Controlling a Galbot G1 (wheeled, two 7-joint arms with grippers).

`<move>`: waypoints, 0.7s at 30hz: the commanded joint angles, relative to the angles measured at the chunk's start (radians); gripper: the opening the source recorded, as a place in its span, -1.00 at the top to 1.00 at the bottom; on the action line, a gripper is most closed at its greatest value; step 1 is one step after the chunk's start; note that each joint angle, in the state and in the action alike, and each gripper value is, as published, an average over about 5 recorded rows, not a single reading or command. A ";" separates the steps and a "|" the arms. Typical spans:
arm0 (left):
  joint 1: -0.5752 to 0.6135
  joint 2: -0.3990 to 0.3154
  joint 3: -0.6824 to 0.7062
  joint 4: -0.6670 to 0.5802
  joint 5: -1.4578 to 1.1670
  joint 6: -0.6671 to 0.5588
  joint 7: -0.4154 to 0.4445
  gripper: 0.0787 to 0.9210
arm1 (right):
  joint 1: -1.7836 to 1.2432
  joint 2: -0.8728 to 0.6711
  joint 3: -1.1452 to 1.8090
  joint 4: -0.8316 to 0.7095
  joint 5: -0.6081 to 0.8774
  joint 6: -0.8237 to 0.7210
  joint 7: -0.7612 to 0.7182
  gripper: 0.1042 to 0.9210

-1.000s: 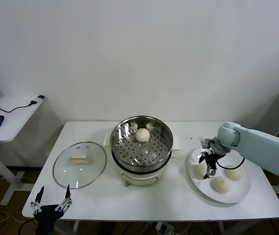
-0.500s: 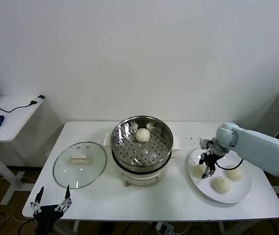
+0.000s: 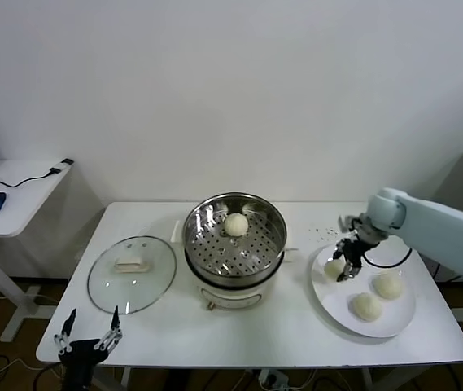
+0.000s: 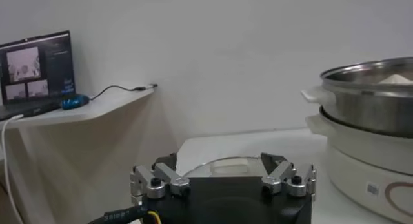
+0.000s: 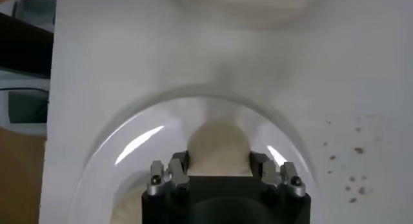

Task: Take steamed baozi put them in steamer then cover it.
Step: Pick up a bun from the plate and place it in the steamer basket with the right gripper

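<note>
My right gripper (image 3: 342,266) is shut on a steamed baozi (image 3: 334,267), holding it just over the left part of the white plate (image 3: 394,324). In the right wrist view the bun (image 5: 218,148) fills the gap between the fingers of that gripper (image 5: 218,164). Two more baozi (image 3: 388,284) (image 3: 366,306) lie on the plate. One baozi (image 3: 236,224) sits in the steamer (image 3: 215,248) at mid-table. The glass cover (image 3: 132,273) lies flat to the steamer's left. My left gripper (image 3: 89,334) hangs open above the table's front left corner.
A side desk (image 3: 19,191) with a mouse and cable stands at the far left. In the left wrist view the cover (image 4: 213,166) lies just beyond the left gripper (image 4: 222,173), with the steamer (image 4: 374,96) to one side. Dark specks dot the table near the plate.
The right gripper has closed on the left baozi and raised it off the plate, moving slightly toward the back. The left arm has not moved.
</note>
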 commanded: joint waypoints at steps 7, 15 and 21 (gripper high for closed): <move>0.006 0.007 0.008 -0.005 -0.005 -0.005 0.001 -0.77 | 0.500 0.241 -0.270 -0.064 0.409 -0.020 -0.013 -0.26; 0.002 0.018 0.017 -0.013 -0.001 -0.004 0.004 -0.77 | 0.447 0.477 -0.232 -0.073 0.505 -0.096 0.067 -0.26; -0.001 0.025 0.010 -0.004 -0.010 -0.002 0.004 -0.77 | 0.365 0.624 -0.217 -0.107 0.536 -0.126 0.117 -0.26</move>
